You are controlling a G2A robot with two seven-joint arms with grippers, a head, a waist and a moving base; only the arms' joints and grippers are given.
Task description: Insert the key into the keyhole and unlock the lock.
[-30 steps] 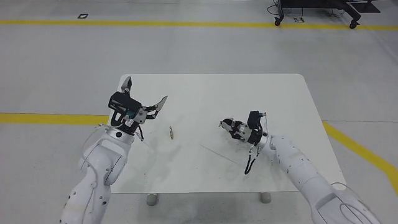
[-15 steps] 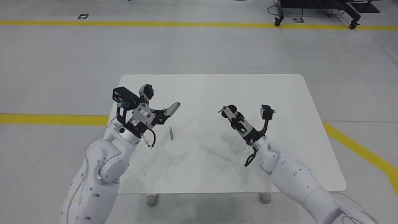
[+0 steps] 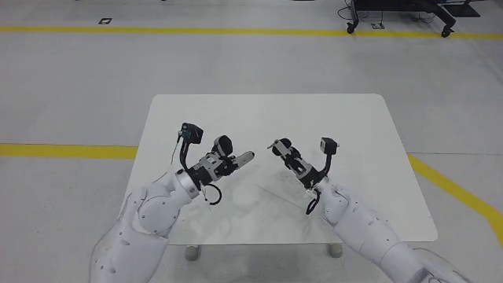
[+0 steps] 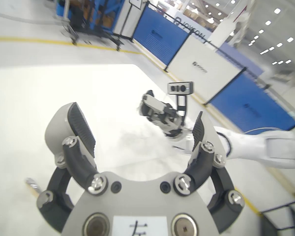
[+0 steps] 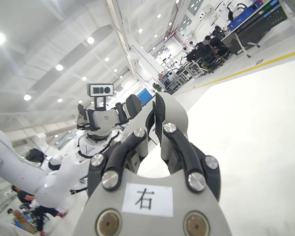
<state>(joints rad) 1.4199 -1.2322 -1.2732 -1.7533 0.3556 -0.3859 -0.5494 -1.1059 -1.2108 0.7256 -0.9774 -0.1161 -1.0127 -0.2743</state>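
My left gripper (image 3: 236,151) hovers open over the left-middle of the white table (image 3: 354,118), its ribbed pads wide apart and nothing between them (image 4: 137,110). A small ridged metal piece, which looks like the lock (image 4: 33,185), lies on the table beside that gripper's base; in the top view the arm covers that spot. My right gripper (image 3: 275,145) is raised just right of the left one and points at it, fingers pressed together (image 5: 156,99). I cannot tell if anything is pinched between them. The two grippers face each other a short gap apart.
The table's far half and right side (image 3: 346,173) are bare. Yellow floor lines (image 3: 236,29) run behind and beside the table. Racks on wheels (image 3: 401,0) stand far back on the floor.
The left gripper swung from the table's left edge toward the middle, covering the lock's spot. The right gripper rose off the table and turned toward the left one.
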